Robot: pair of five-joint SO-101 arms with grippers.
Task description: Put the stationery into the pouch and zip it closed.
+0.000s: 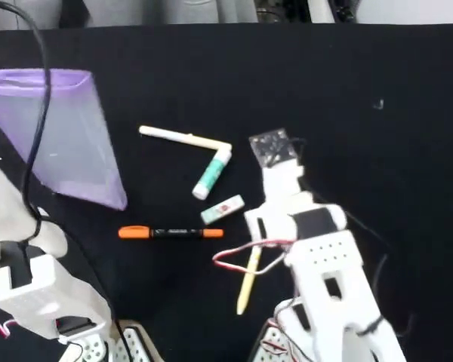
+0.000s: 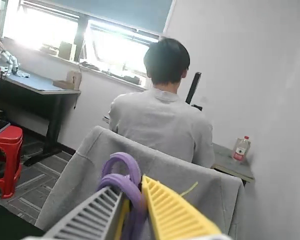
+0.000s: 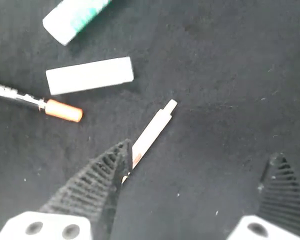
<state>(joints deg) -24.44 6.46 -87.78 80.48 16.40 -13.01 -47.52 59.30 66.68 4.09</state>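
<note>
A translucent purple pouch [image 1: 60, 136] stands at the table's far left. My left gripper [image 2: 132, 200] is shut on the pouch's purple loop [image 2: 121, 172], held between a grey and a yellow finger. On the black table lie a cream pen [image 1: 185, 138], a green-and-white glue stick [image 1: 213, 173], a white eraser [image 1: 222, 209], an orange-capped black marker [image 1: 171, 232] and a yellow pen [image 1: 248, 280]. My right gripper [image 3: 201, 151] hangs open just above the table. One of its fingers sits beside the yellow pen's [image 3: 150, 132] end. The eraser [image 3: 90, 75], the marker's orange cap [image 3: 63, 110] and the glue stick [image 3: 72, 15] lie beyond it.
The right arm [image 1: 317, 234] with red and white wires covers part of the yellow pen. A black cable [image 1: 38, 121] runs across the pouch. The left arm's white body [image 1: 38, 294] stands at the front left. Bare black tabletop [image 1: 377, 113] spreads to the right.
</note>
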